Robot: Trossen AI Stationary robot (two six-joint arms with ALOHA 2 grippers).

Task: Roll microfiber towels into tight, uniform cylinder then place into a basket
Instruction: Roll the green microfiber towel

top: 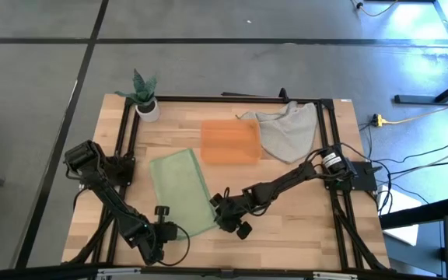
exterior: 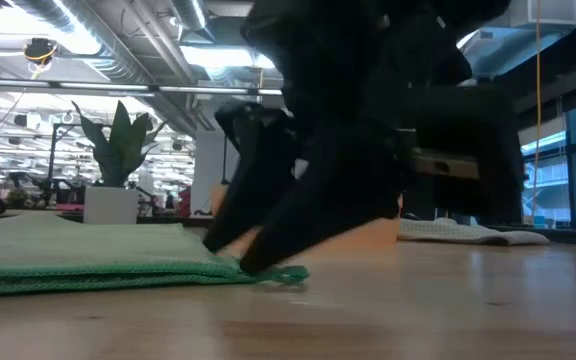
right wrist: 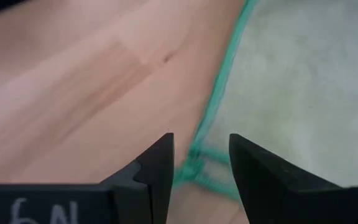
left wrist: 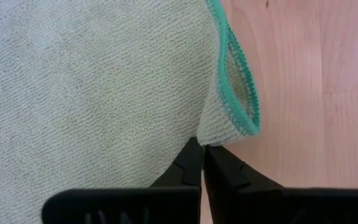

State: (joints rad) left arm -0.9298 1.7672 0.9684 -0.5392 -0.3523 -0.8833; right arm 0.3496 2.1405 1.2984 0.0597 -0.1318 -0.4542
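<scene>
1. Two grippers sit at the green towel's (top: 181, 190) near short edge; landmark for everything below is that towel, lying flat on the bench (top: 302, 225).
2. Towel long axis runs from the near edge, where the grippers are, away to the left of the orange basket (top: 229, 141), slightly slanted. Basket just right of the towel's far end, nothing in it as far as visible.
3. Left gripper (left wrist: 202, 149) at the towel's near left corner, fingers pressed together; the towel edge sits right at the tips, but cannot tell if fabric is actually caught between them.
4. Right gripper (right wrist: 201, 146) at the near right corner, jaws spread a little, straddling the teal hem (right wrist: 219, 93); not clamped on it. Low view shows its tips down at the bench by the hem.
5. Judgement: roll not begun, towel flat and unrolled. Coming move hinges on both corners gripped evenly, then rolling along the long axis toward the far end; right gripper likely needs to close first.
6. Grey towel (top: 286, 131) lies crumpled past the basket on the right side; plant pot (top: 147, 107) off beyond the green towel's far left.
</scene>
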